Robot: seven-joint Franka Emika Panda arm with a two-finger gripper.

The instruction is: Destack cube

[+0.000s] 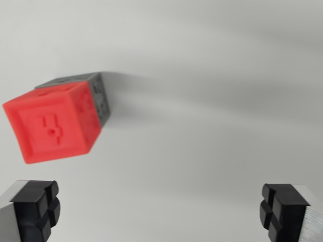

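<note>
A red cube point(50, 123) sits stacked on a grey cube point(98, 96) on a pale surface, towards the wrist view's left. Only the grey cube's far edge and one side show behind the red one. My gripper point(159, 212) stands open at the bottom of the view, its black fingertips point(38, 209) far apart. Nothing lies between them. The stack is above the left fingertip in the picture and apart from both.
The cubes rest on a plain white tabletop point(217, 126), where soft shadows stretch to the right of the stack. Nothing else is in view.
</note>
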